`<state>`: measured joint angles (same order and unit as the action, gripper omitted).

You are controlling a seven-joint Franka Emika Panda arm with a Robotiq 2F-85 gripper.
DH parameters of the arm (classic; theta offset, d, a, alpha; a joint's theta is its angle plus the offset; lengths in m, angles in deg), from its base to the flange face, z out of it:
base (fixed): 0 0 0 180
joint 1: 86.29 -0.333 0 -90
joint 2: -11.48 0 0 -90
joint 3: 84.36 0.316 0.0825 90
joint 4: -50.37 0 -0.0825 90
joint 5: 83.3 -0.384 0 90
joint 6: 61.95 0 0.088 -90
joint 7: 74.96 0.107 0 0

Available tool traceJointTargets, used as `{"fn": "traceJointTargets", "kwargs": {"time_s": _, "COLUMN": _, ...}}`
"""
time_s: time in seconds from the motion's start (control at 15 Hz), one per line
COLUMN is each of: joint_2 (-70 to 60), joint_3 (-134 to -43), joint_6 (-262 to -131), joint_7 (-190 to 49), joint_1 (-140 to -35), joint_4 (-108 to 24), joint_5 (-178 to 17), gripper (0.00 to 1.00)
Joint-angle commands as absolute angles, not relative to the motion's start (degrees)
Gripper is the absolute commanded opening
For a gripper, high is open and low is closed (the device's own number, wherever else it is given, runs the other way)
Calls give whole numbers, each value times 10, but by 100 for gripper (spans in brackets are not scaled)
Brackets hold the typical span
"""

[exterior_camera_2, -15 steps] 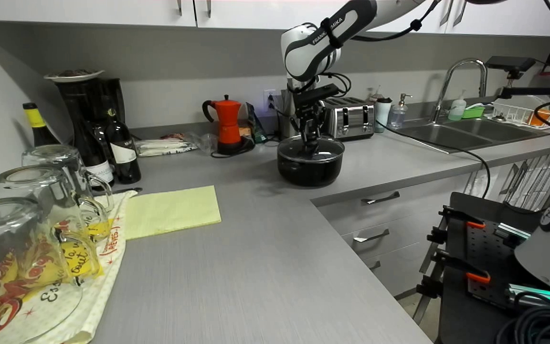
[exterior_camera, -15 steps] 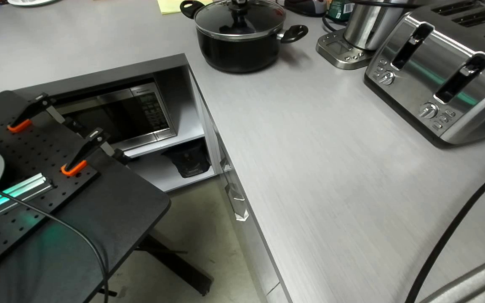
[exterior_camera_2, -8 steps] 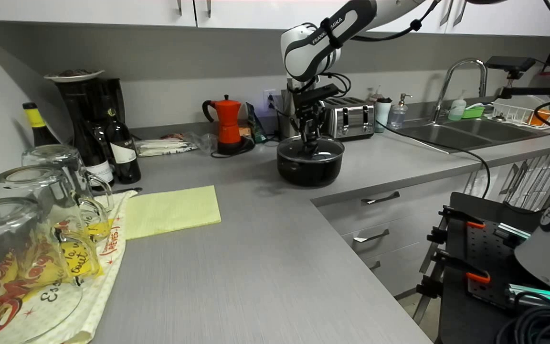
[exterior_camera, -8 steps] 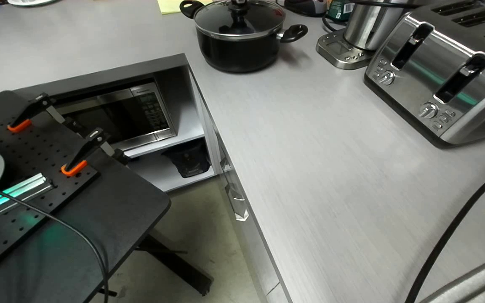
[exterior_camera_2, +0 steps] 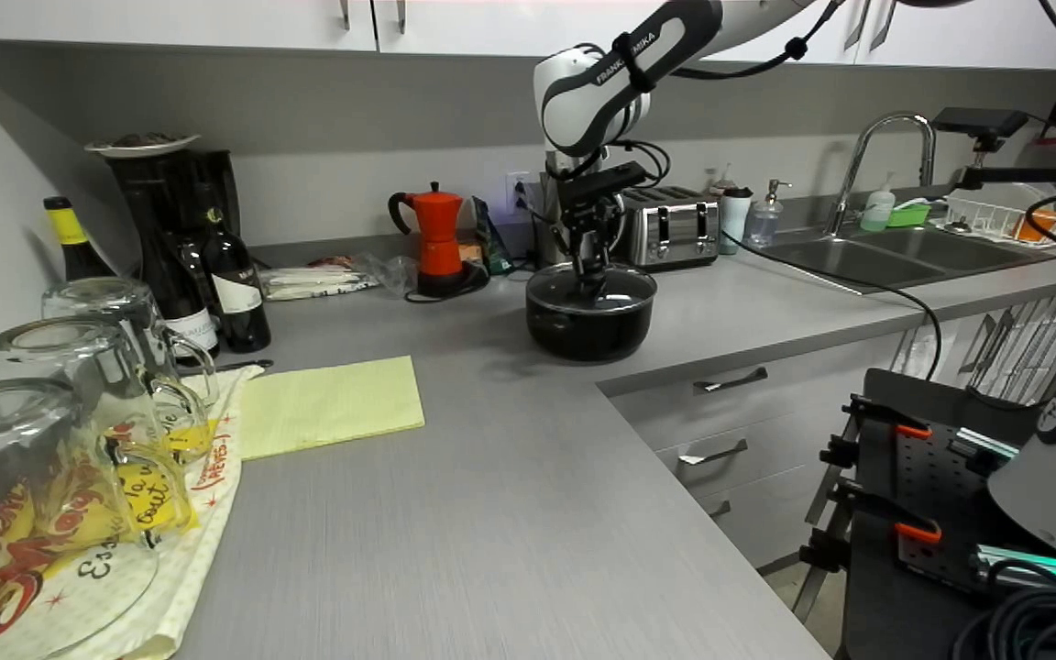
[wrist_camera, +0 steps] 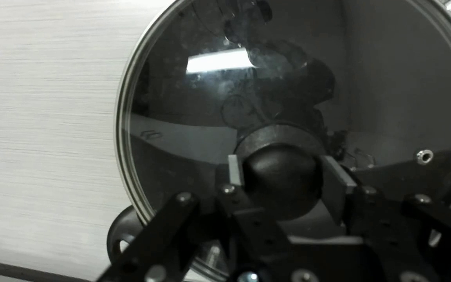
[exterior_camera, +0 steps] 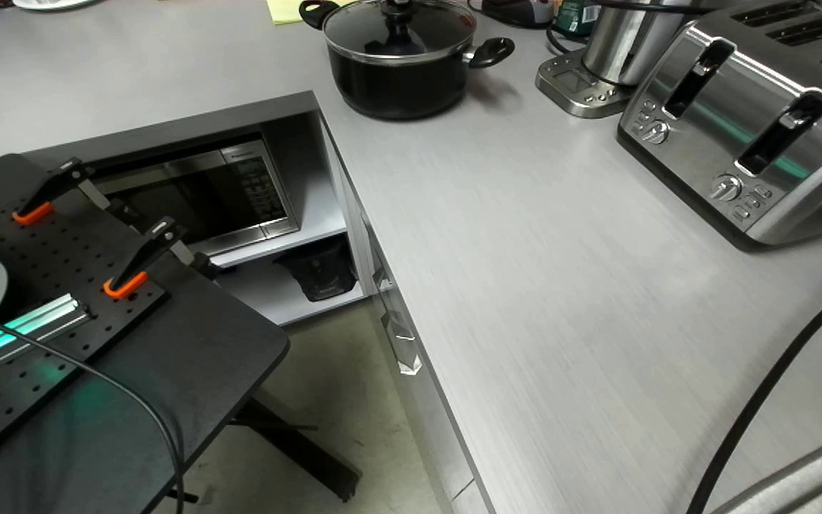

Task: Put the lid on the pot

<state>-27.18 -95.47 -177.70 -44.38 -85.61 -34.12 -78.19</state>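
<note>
Lid [wrist_camera: 288, 102] on pot [exterior_camera: 397, 86] near inner corner of desk [exterior_camera: 561, 285], directly below fingers [wrist_camera: 334, 188] clamped on knob [wrist_camera: 282, 176]; upward release likely next.

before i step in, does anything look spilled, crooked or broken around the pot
Nothing spilled, crooked or broken stands out. The lid looks level on the pot, the gripper closed on its knob. One small oddity: a cloudy patch on the lid below a bright reflection, perhaps smudges or glare.

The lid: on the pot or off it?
On: in both exterior views the lid covers the pot, its metal rim meeting the pot's top with no visible gap.
</note>
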Motion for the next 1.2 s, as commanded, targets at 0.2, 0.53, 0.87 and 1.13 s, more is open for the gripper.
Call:
{"fn": "traceJointTargets", "kwargs": {"time_s": 0.2, "joint_2": -276, "joint_3": -939, "joint_6": -1768, "joint_7": -470, "joint_1": -838, "joint_4": -333, "joint_5": -814, "gripper": 25}}
{"fn": "traceJointTargets", "kwargs": {"time_s": 0.53, "joint_2": -274, "joint_3": -928, "joint_6": -1766, "joint_7": -494, "joint_1": -821, "joint_4": -338, "joint_5": -847, "gripper": 25}}
{"fn": "traceJointTargets", "kwargs": {"time_s": 0.87, "joint_2": -266, "joint_3": -925, "joint_6": -1766, "joint_7": -504, "joint_1": -814, "joint_4": -344, "joint_5": -860, "gripper": 75}}
{"fn": "traceJointTargets", "kwargs": {"time_s": 1.13, "joint_2": -206, "joint_3": -923, "joint_6": -1813, "joint_7": -523, "joint_1": -821, "joint_4": -418, "joint_5": -865, "gripper": 95}}
